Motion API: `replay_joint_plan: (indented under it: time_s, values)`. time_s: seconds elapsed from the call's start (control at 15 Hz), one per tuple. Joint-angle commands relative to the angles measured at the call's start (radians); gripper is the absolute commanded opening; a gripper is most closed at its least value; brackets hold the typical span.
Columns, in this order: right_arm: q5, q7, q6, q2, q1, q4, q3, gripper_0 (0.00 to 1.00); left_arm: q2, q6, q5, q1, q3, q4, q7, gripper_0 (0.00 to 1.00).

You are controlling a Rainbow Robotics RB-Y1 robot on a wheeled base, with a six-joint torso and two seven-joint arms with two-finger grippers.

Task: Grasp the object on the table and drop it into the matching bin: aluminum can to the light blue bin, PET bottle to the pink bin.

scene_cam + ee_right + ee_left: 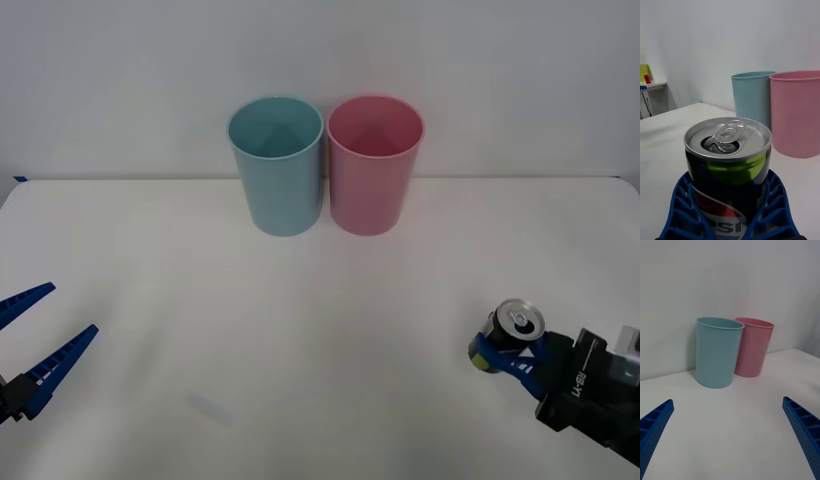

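I'm seeing the aluminum can (728, 165) showing a shiny, brushed metal top with a bright pull tab, while its printed body is looking glossy and smooth. The right hand (508, 357) gripping it is showing ribbed blue plastic fingers (777, 210), matt and latticed; the left hand (28, 345) is showing the same ribbed blue plastic. The light blue bin (277, 165) and the pink bin (373, 165) are looking like smooth plastic with a soft sheen. The bench (300, 340) is looking plain, white and matt.
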Motion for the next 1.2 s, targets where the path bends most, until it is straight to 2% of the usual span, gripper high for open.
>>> replay_joint_plan:
  time_s: [0.07,0.27,0.4,0.87,1.0,1.2]
  values:
    - [-0.001,-0.066,0.015,-0.023,-0.022,-0.064,0.006,0.00,0.000,0.000,0.000,0.000,0.000,0.000,0.000,1.00]
    - [-0.001,-0.117,0.032,-0.046,-0.054,-0.120,0.020,0.00,0.000,0.000,0.000,0.000,0.000,0.000,0.000,1.00]
    - [-0.001,-0.127,0.087,-0.074,-0.077,-0.163,0.052,0.00,0.000,0.000,0.000,0.000,0.000,0.000,0.000,1.00]
    - [0.001,-0.190,0.350,-0.184,-0.174,-0.305,0.186,0.00,0.000,0.000,0.000,0.000,0.000,0.000,0.000,1.00]
    - [-0.001,-0.258,0.477,-0.242,-0.208,-0.364,0.243,0.00,0.000,0.000,0.000,0.000,0.000,0.000,0.000,1.00]
    - [-0.001,-0.330,0.569,-0.284,-0.289,-0.382,0.296,0.00,0.000,0.000,0.000,0.000,0.000,0.000,0.000,1.00]
